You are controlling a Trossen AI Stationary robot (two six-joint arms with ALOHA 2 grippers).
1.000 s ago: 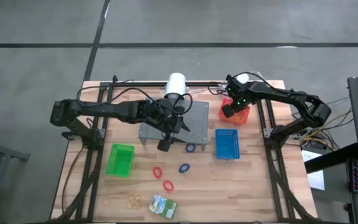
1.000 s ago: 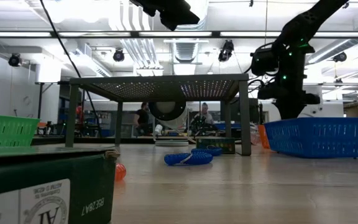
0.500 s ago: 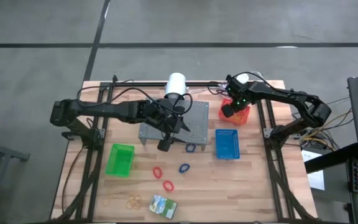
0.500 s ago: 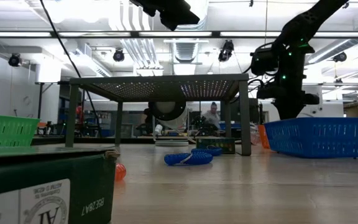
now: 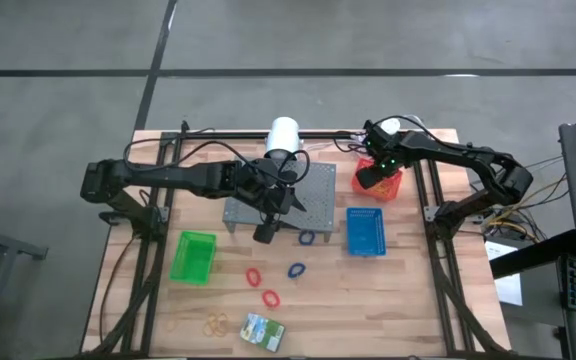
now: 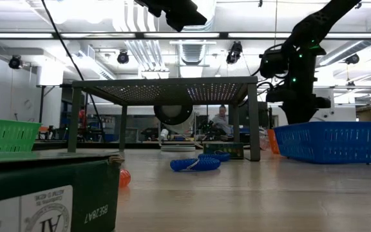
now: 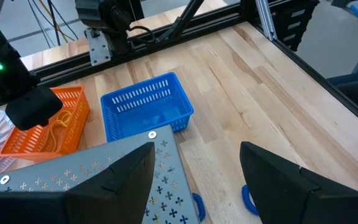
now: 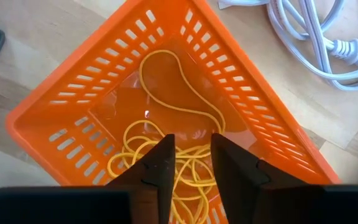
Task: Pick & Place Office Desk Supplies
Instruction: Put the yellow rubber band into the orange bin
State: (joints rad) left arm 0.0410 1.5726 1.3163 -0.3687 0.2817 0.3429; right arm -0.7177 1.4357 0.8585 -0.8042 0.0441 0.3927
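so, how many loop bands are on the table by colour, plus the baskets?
Red loop bands: 2
Blue loop bands: 2
Mesh baskets, green, blue, orange-red: 3
Total: 7

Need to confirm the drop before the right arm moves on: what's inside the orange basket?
The orange basket holds a tangle of thin yellowish rubber bands on its floor. The right gripper hangs directly above, fingers slightly apart, covering part of the pile.
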